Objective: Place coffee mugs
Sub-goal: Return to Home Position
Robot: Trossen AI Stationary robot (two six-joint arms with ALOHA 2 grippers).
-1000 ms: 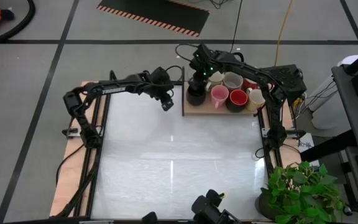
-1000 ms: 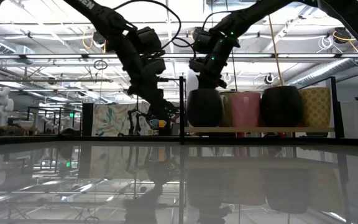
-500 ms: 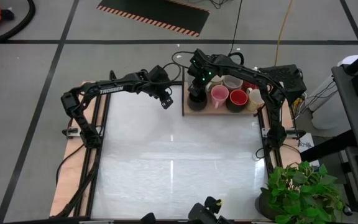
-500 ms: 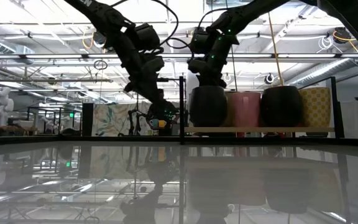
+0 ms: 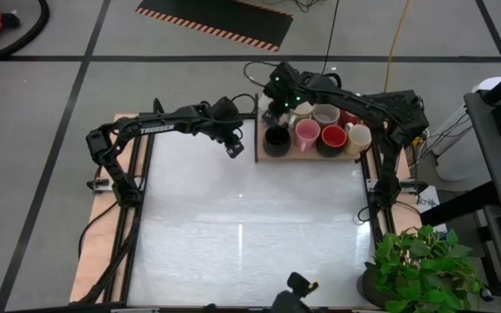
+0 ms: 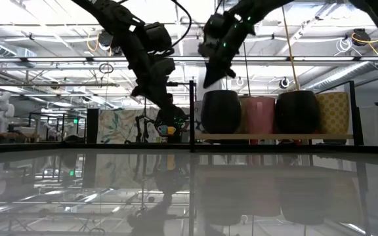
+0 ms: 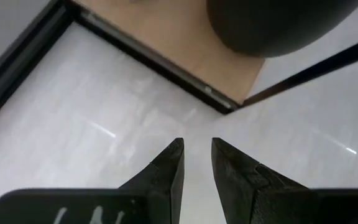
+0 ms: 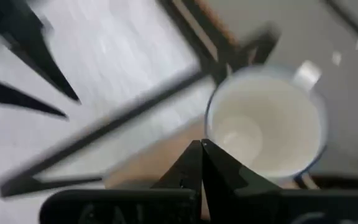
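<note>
The left arm reaches across the far end of the table (image 5: 242,217). Its left gripper (image 5: 232,146) hangs low over the glossy top, just short of the wooden shelf (image 5: 287,157). The left wrist view shows its fingers (image 7: 169,165) released, a narrow gap between the tips and nothing in them.

The black mug (image 5: 276,137) stands upright at the shelf's left end, in the front row, beside the dark upright post. The right gripper (image 5: 274,98) hovers above and slightly behind it, clear of the rim and touching no mug. Its fingers (image 8: 194,163) are clenched tip to tip on nothing, with a white mug below them in the blurred right wrist view.

Right of the black mug, the front row holds the pink mug (image 5: 307,133), the red mug (image 5: 331,136) and the cream mug (image 5: 357,136), all upright and close together. The white mugs (image 5: 326,112) sit in the back row, partly under the right arm.
</note>
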